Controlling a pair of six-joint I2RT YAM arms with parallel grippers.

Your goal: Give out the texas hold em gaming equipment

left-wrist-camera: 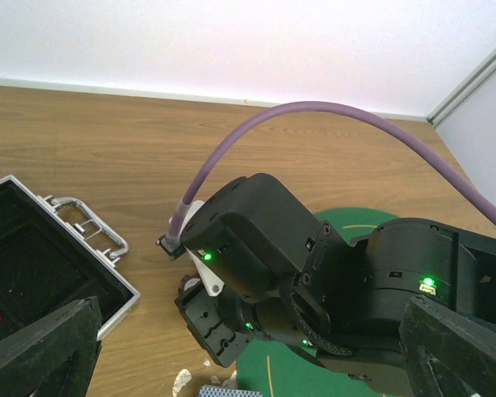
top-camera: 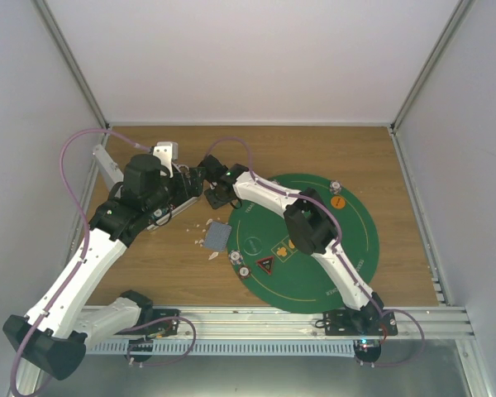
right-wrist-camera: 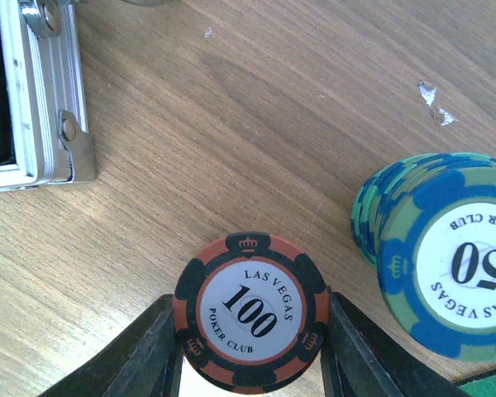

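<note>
Near the silver case (right-wrist-camera: pixel 45 99), the right gripper (right-wrist-camera: pixel 250 331) clamps the orange 100 chip (right-wrist-camera: pixel 250 310), with the green mat (right-wrist-camera: pixel 489 385) beyond the blue 50 stack (right-wrist-camera: pixel 446 265).

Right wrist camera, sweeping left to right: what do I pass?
Silver case at the left edge → orange-and-black 100 chip, pinched in the right hand → blue-green chip stack with a 50 on top, at the right edge.
</note>
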